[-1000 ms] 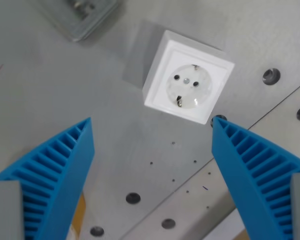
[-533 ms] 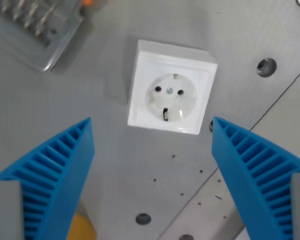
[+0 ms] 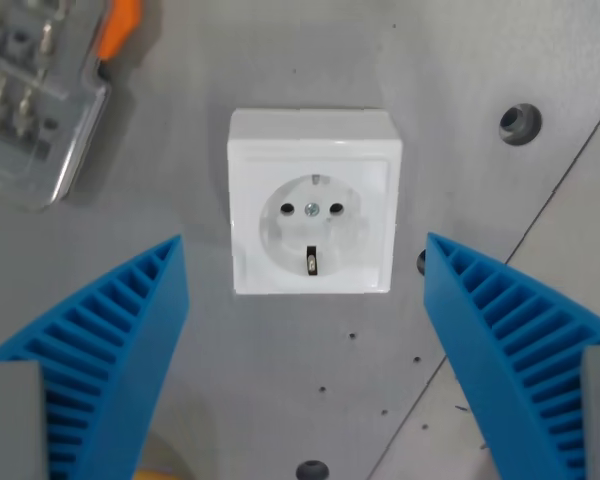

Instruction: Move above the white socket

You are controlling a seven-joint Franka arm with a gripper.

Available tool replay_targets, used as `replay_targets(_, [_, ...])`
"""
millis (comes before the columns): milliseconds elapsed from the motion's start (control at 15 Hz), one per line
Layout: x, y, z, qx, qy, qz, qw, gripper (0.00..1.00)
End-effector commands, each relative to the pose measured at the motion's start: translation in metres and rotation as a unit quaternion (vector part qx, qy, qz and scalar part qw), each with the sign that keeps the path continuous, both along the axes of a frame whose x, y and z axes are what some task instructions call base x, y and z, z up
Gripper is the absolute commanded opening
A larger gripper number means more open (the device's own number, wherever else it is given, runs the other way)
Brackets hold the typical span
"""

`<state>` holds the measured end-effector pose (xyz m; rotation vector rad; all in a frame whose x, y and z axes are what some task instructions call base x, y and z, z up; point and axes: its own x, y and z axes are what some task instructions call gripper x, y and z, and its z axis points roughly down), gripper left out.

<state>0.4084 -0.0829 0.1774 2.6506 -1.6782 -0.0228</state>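
White socket (image 3: 311,213) squared at twelve o'clock of gripper (image 3: 305,255); spread wide, holding nothing, purely for hovering alignment.

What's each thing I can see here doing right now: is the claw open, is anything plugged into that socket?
Claw: open, blue fingers spread wide, holding nothing.
Socket: empty, nothing plugged in, sitting flat on the metal table, between the fingers in the wrist view.
Clear plastic part: lying at the wrist view's upper left, cut off by the edge, untouched.
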Motion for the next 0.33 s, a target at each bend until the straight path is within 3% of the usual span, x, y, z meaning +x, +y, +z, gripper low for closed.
replay_targets(67, [-0.0083,-0.0038,-0.0075,-0.040,-0.043,-0.080,0.9950,1.00])
replay_targets(333, [-0.0104,-0.0056,-0.0109,-0.041,-0.044,-0.069,0.9958,1.00])
